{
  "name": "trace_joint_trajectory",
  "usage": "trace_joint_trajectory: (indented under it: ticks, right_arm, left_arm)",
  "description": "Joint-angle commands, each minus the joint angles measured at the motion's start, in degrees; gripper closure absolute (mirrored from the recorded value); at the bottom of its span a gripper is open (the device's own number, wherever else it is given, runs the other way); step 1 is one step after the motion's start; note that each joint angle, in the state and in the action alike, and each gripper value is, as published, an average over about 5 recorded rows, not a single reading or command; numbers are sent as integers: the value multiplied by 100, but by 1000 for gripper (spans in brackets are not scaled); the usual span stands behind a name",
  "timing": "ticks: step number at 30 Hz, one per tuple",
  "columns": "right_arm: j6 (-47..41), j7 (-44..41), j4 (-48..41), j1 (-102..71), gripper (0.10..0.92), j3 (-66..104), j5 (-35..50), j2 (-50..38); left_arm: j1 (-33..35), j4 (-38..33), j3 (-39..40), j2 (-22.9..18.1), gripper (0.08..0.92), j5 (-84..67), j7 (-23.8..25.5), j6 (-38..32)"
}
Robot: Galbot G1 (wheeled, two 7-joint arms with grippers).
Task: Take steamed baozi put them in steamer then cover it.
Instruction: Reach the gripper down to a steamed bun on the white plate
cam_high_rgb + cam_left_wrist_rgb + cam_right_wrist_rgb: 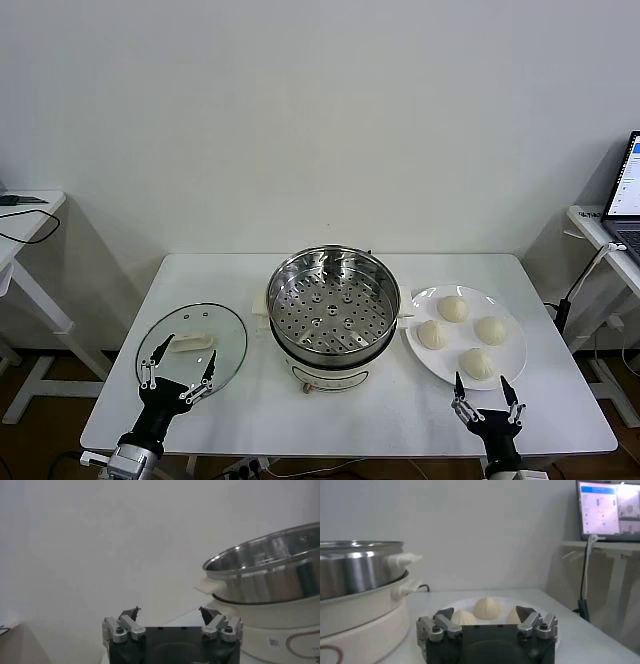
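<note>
Four steamed baozi sit on your white plate, right of the empty steamer | cover lies flat at left | right end effector open, near plate's front rim; left end effector open over cover | first pick pending: reach forward over nearest bun | tabletop front edge close, room ahead.

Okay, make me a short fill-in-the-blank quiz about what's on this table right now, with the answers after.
1. The plate holds ____ baozi.
2. The glass cover lies on the table to the steamer's ____ side.
3. The steamer's perforated tray holds ____ baozi so far.
4. The left gripper and the right gripper both stand ____, holding nothing.

Answers: four; left; no; open
</note>
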Motion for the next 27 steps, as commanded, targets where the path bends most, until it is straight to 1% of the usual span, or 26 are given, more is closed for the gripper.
trace_joint_trajectory:
  ticks: [1,3,6,9,14,17,20,22,23,27]
  right_arm:
    - [-347,145,17,309,203,106,87,-133]
    - [-516,172,-87,689,203,128,272,-321]
    - [-786,195,-543,1661,203,23,537,-737]
    - [-964,6,-1216,2798,203,-299,854,-1132]
    - [-1237,-367,-2557,4914,203,-1444,1908,-1746]
    - [-1472,-802,-3358,5911,203,-2169,2431,-2053]
    - [-1805,-1789,-3988,6689,203,-2941,2648,-2331]
    - [-2026,-2734,-4350,7143,203,-3491,2523,-2508]
    - [-2101,-3145,-4506,7330,203,-3725,2391,-2576]
    - [-2167,-5232,-5136,8247,203,-4697,1562,-2784]
  left_arm:
    - [20,-94,4,-3,177,2,-13,7]
    - [37,-139,9,-14,177,5,-23,7]
    - [84,-228,15,-42,177,15,-37,3]
    - [111,-282,14,-73,177,28,-54,8]
    - [128,-322,17,-111,177,47,-79,12]
    - [146,-334,4,-126,177,47,-86,-1]
    - [155,-322,1,-130,177,46,-89,-12]
    - [152,-309,8,-129,177,46,-91,-17]
    - [150,-306,12,-129,177,46,-92,-17]
    - [138,-320,19,-128,177,41,-100,-17]
